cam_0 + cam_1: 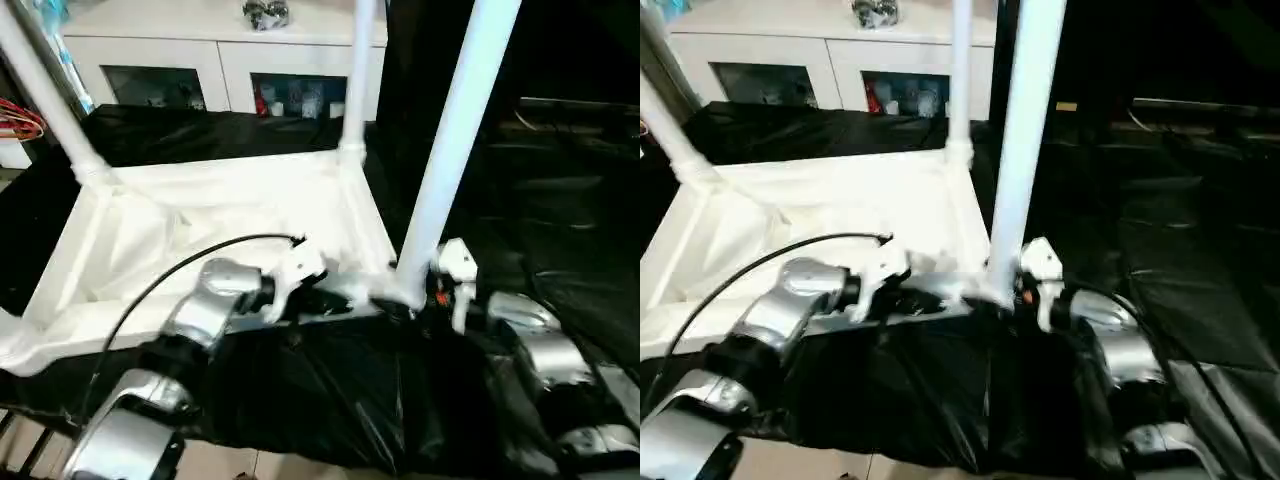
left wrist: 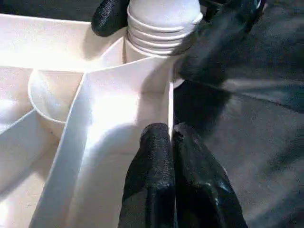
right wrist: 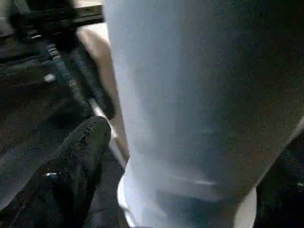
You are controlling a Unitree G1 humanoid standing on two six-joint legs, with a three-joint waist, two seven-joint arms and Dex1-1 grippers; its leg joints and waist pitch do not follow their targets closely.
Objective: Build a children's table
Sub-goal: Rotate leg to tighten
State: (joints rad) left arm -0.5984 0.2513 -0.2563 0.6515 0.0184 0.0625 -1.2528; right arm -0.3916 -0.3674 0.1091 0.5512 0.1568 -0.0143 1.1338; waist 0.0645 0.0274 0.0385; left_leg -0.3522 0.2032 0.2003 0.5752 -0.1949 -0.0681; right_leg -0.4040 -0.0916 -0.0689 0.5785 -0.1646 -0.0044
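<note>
Children's table [image 1: 210, 235], all white, lies upside down on a black sheet [image 1: 330, 400], with its ribbed underside facing up. Three legs stand up from its corner sockets: one far left [image 1: 45, 95], one far right [image 1: 358, 75], and one at the near right corner [image 1: 455, 135]. That near leg points almost straight up. The left gripper [image 2: 172, 156] has its fingers pressed together and rests on the near rim, just left of that leg. The right gripper [image 1: 452, 285] is spread wide and sits close on the leg's right side, at its base, so it is the nearer one. I can read no writing anywhere. A white cabinet [image 1: 215, 55] stands far behind.
</note>
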